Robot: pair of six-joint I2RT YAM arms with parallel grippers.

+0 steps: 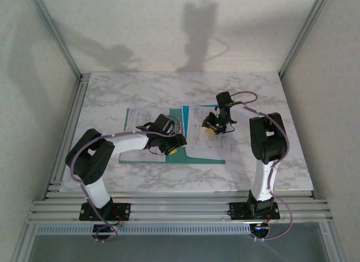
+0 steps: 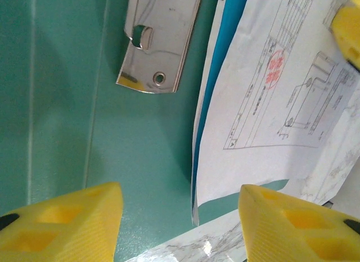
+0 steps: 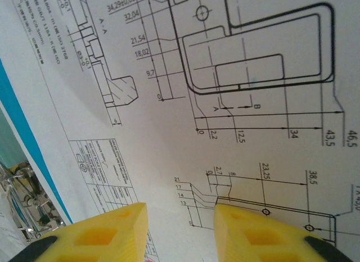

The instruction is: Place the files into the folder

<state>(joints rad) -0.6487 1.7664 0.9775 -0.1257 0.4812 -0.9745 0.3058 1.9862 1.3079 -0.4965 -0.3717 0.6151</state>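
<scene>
Right now the L jaws stand spread w/ nothing between them, over the open folder (image 2: pixel 67 116); its dark teal inside shows in the gap and out ahead of them. A shiny metal clip (image 2: pixel 160 45) lies on the folder straight ahead of the L jaws. Ahead and off to their right-hand side lies a white sheet (image 2: pixel 270 104) w/ line drawings and a red stamp (image 2: pixel 274 71). The edge of a cyan-blue sheet (image 2: pixel 222 31) peeks out from under it on the side nearer the clip. A bit of marble worktop (image 2: pixel 191 245) shows close in, btwn the two L jaws. The R jaws are partly spread, pinching nothing, and sit close over that same white sheet, whose dimensioned drawings show in their gap. Can't tell if their tips touch the paper. Past their left-hand side run the cyan strip, then teal folder, then the clip. From above, a second white sheet (image 1: pixel 138 124) lies on the folder behind the L jaws, under the L arm.
</scene>
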